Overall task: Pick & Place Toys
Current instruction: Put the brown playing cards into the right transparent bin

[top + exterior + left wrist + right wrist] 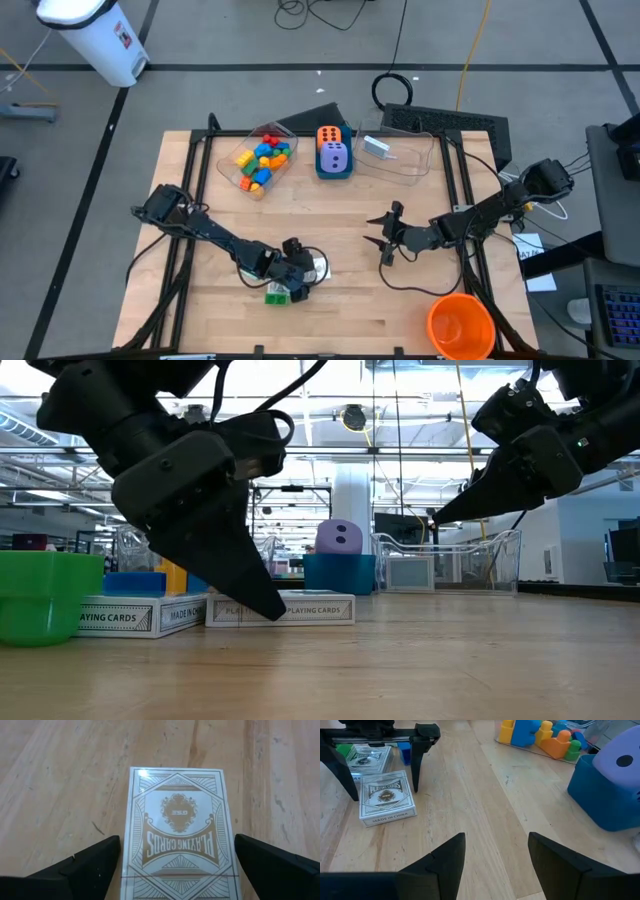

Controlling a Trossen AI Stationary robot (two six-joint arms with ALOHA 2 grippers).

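A white playing-card box [177,835] lies flat on the wooden table. My left gripper [177,870] is open and low over it, one finger on each long side. In the high view this gripper [303,270] is at the table's near middle. A second card box [367,757] and a green brick [277,293] lie just beside it. My right gripper [385,240] hangs open above bare table at centre right, with nothing between its fingers. Coloured bricks [262,160] fill a clear tub at the far side. My left gripper's fingers [97,862] come slanting down along the two long sides of the card box [387,797], which lies flat on the table. They stand very close to it. I cannot tell whether they touch it.
A blue box [333,172] at the far middle holds an orange die [328,135] and a purple die [336,157]. A clear tub [400,158] stands to its right. A big orange cup [460,325] sits at the near right corner. Bare wood lies between the two grippers.
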